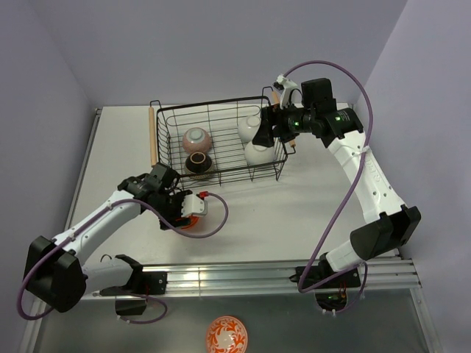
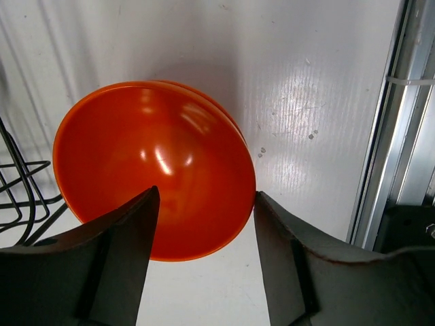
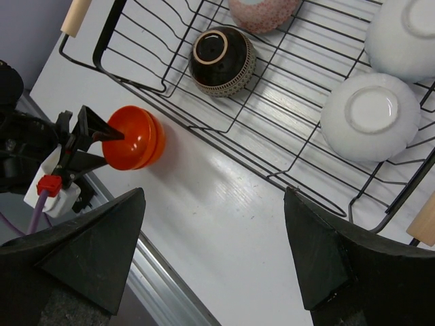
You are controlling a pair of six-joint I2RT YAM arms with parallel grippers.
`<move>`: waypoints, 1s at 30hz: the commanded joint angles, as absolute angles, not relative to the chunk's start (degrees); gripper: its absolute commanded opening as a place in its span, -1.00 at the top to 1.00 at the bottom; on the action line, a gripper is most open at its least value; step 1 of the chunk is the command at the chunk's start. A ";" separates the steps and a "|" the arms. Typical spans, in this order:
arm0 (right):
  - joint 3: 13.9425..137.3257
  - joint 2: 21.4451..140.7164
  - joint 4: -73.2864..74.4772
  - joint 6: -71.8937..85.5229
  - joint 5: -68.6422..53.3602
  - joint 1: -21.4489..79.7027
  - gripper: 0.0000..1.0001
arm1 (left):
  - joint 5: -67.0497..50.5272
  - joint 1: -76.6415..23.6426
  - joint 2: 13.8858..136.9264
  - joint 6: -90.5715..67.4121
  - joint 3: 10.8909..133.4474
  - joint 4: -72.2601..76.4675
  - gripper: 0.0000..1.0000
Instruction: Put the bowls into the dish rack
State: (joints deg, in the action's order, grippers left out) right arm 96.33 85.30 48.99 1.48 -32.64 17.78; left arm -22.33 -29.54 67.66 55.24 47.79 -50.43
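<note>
Two glossy orange bowls (image 2: 153, 156), nested, lie tilted on the table in front of the dish rack (image 1: 213, 104); they also show in the right wrist view (image 3: 136, 139). My left gripper (image 2: 204, 192) is open, its fingers either side of the bowls' near rim. In the rack are a pinkish-white bowl (image 1: 197, 138), a dark patterned bowl (image 3: 221, 61) and two white bowls (image 3: 370, 115) (image 3: 404, 30), all upside down. My right gripper (image 3: 214, 193) is open and empty, above the rack's right end in the top view (image 1: 266, 132).
An orange-and-white patterned bowl (image 1: 227, 334) sits below the aluminium rail (image 1: 257, 276) at the near edge. The rack's wires (image 2: 20, 190) are just left of the left gripper. A wooden handle (image 3: 75, 15) is at each short end of the rack.
</note>
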 commanded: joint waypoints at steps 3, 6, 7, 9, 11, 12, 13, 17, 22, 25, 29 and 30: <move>97.29 82.88 49.22 1.41 -33.49 17.49 -0.78 | -23.81 -30.15 67.33 59.41 47.64 -51.33 -0.18; 97.21 82.88 49.22 1.41 -33.92 17.49 -0.78 | -25.13 -30.23 66.97 59.68 48.16 -52.38 -0.12; 97.12 82.97 49.22 1.41 -33.93 17.49 -0.78 | -25.57 -30.23 66.89 59.68 48.69 -52.73 -0.11; 97.12 83.06 49.39 1.32 -34.01 17.49 -0.78 | -26.63 -30.23 66.80 59.77 49.13 -53.79 -0.10; 97.12 83.23 49.48 1.23 -34.01 17.49 -0.78 | -27.24 -30.23 66.80 60.03 49.66 -54.66 -0.09; 97.03 83.23 49.57 1.14 -34.10 17.49 -0.78 | -27.51 -30.32 66.88 60.03 49.83 -54.84 -0.09; 97.12 83.49 49.66 1.23 -34.10 17.40 -0.78 | -27.51 -30.41 67.06 59.94 49.92 -54.84 -0.09; 97.21 83.58 49.48 1.32 -34.19 17.49 -0.78 | -26.11 -30.67 68.38 58.71 49.13 -53.00 -0.04; 97.21 83.58 49.83 1.14 -33.93 17.49 -0.78 | -26.28 -30.76 69.52 57.66 48.87 -51.33 0.13; 97.47 83.85 49.75 1.05 -33.84 17.49 -0.78 | -26.28 -30.76 69.61 57.66 48.87 -50.98 0.25; 97.82 84.20 50.10 1.05 -34.28 17.49 -0.77 | -26.72 -30.85 69.79 57.57 49.48 -51.77 0.38; 97.91 84.11 50.10 1.05 -34.36 17.49 -0.77 | -26.72 -30.94 69.79 57.48 49.57 -51.85 0.39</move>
